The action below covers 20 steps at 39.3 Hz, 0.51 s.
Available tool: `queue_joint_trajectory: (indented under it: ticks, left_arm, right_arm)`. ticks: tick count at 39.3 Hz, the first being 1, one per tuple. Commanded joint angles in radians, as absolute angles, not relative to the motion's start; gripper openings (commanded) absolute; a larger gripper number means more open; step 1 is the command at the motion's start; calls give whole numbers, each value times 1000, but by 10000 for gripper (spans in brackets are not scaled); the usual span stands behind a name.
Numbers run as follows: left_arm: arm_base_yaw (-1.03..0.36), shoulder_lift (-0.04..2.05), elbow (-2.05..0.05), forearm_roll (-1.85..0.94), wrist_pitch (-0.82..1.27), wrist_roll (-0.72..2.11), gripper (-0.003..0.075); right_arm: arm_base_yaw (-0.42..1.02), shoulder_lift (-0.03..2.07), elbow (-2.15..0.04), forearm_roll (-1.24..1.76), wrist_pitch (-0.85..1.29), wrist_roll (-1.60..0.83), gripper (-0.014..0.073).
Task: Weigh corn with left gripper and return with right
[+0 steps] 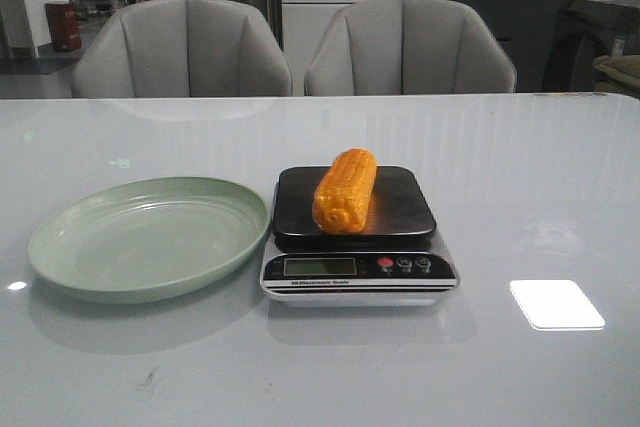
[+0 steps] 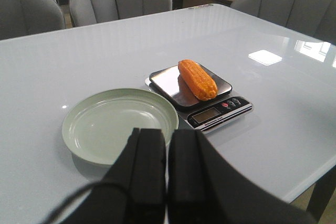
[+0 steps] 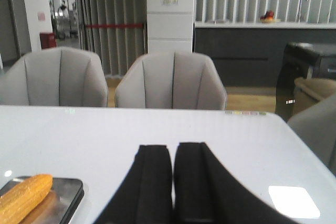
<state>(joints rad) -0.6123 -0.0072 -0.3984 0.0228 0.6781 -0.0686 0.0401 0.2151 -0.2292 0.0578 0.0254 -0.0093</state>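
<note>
The corn (image 1: 345, 190) lies lengthwise on the dark platform of the scale (image 1: 358, 237), just right of the green plate (image 1: 148, 237), while the left gripper (image 2: 167, 169) and right gripper (image 3: 172, 179) hang apart from it, fingers slightly open, holding nothing.

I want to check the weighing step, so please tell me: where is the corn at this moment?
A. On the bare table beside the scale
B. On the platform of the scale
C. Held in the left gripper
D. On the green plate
B. The corn lies on the dark platform of the scale, while the green plate beside it holds nothing and the left gripper is slightly open with nothing in it.
</note>
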Motion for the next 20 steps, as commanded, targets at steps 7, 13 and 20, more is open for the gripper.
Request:
queue_joint_trajectory:
  ticks: [7, 13, 20]
  left_arm:
    - [-618, -23, -420, 22, 601, -67, 124]
    - [-618, -23, -420, 22, 601, -67, 125]
    - [-618, -23, -420, 22, 601, -67, 125]
  right_arm:
    - [34, 363, -372, 59, 201, -8, 183]
    - [34, 369, -372, 62, 217, -8, 183]
    - [53, 377, -372, 63, 242, -8, 209]
